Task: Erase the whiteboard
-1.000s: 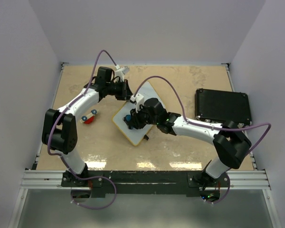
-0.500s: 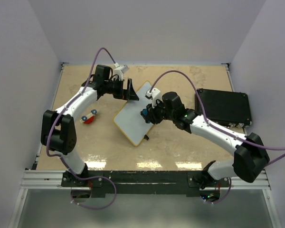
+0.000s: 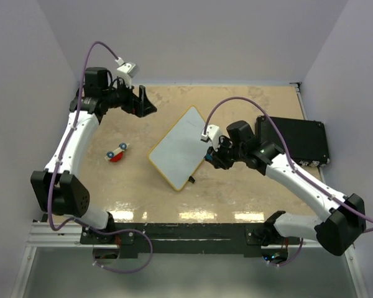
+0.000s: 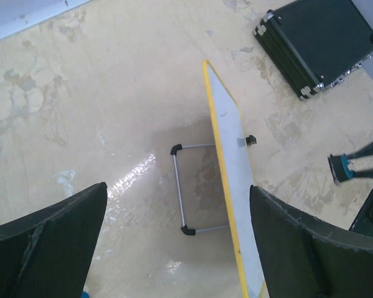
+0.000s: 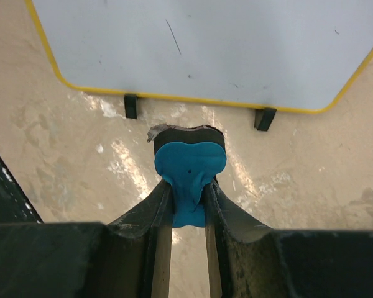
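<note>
The whiteboard (image 3: 179,148) leans tilted on a wire stand (image 4: 180,186) at the table's middle. It has a yellow frame and black tabs (image 5: 131,105) on its right edge. Its face (image 5: 205,49) looks white with a thin dark pen line and faint specks. My left gripper (image 3: 146,102) hangs open at the far left, well away from the board, with nothing between its fingers (image 4: 50,248). My right gripper (image 3: 211,158) is shut on a blue eraser (image 5: 189,174) with a black felt pad. It sits just off the board's right edge, above the tabletop.
A black rectangular case (image 3: 292,139) lies at the far right near the table's edge, also seen in the left wrist view (image 4: 317,43). A small red and white object (image 3: 117,153) lies left of the board. White walls enclose the table.
My left gripper opened, let go of the board's top edge and drew back to the far left. My right gripper slid off the board to the right, still gripping the eraser.
</note>
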Motion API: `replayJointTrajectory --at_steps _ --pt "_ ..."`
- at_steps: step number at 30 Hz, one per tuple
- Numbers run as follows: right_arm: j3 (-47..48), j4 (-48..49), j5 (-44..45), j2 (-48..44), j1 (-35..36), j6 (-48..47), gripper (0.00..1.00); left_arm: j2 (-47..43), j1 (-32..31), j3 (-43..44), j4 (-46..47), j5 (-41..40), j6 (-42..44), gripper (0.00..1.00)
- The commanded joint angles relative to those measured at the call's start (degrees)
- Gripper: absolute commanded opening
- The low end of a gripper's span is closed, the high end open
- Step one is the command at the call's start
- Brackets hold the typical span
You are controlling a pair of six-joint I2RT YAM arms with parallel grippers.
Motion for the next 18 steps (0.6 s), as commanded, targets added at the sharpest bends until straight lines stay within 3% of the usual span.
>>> replayJointTrajectory --at_steps 1,5,11,14,15,18 --pt "4.48 -8.83 3.60 3.44 -0.72 -7.28 0.00 -8.20 -0.80 -1.20 -2.48 1.57 7.48 0.99" --pt "4.84 -14.21 5.80 8.63 -1.07 -12.55 0.00 -11.29 -0.72 -3.39 -2.66 2.97 7.22 0.99" --pt "-0.17 -12.20 7.56 11.97 -1.59 -13.97 0.12 -17.26 -0.80 -9.80 -1.08 8.32 10.90 0.98" --pt "0.70 -12.19 7.04 14.34 -2.38 -14.05 0.27 -20.78 -1.51 -13.93 0.42 10.35 14.75 0.98" --pt "0.79 -12.20 6.77 14.78 -2.56 -14.06 0.38 -21.48 -2.99 -14.55 -0.02 10.36 16.34 0.98" --pt "-0.08 -11.41 7.30 16.19 -3.09 -14.49 0.48 -24.55 -7.64 -17.01 -1.60 8.69 23.38 0.98"
